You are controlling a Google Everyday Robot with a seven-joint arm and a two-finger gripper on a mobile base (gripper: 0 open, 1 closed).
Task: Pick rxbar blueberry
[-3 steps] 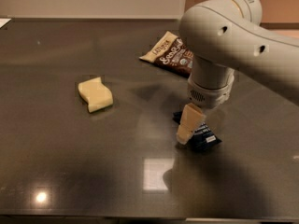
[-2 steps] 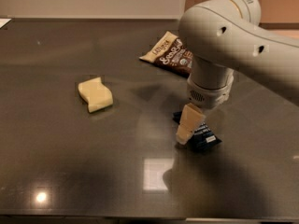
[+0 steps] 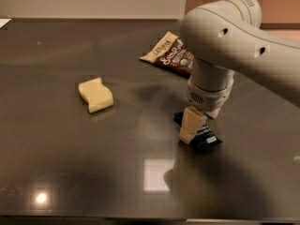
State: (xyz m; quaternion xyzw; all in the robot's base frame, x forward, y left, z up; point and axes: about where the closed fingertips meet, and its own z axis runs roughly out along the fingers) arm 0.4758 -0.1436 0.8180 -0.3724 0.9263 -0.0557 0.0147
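The rxbar blueberry (image 3: pixel 206 140) is a small flat dark navy wrapper with a white label. It lies flat on the dark table (image 3: pixel 70 163), right of centre. My gripper (image 3: pixel 191 134) hangs from the large pale arm (image 3: pixel 225 36) and is down at the table, right over the bar's left half. It covers the bar's middle. Only the bar's near right corner and a bit of its far left end show.
A brown-and-cream snack bag (image 3: pixel 171 54) lies behind the arm, toward the back of the table. A pale yellow wavy sponge (image 3: pixel 96 94) lies to the left. The table's front edge runs along the bottom of the view.
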